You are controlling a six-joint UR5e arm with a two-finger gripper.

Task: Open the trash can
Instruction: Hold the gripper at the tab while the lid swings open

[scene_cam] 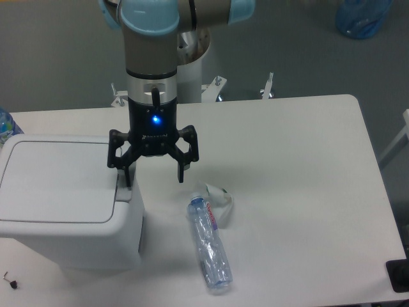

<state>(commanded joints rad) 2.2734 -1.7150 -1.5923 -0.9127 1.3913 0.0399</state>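
On the table (300, 147) there's 1 trash can (64, 198), 1 clear bottle (209, 246) lying flat, and 1 small white scrap (218, 194) just beyond it. The can sits at the near left: white, boxy, rounded corners, lid flat and closed, grey tab on its right edge. The gripper (153, 171) hangs over that edge, jaws spread apart, 1 fingertip at the tab.

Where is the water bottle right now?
The plastic bottle lies flat on the white table, low in the picture, right of the trash can, below the open gripper.
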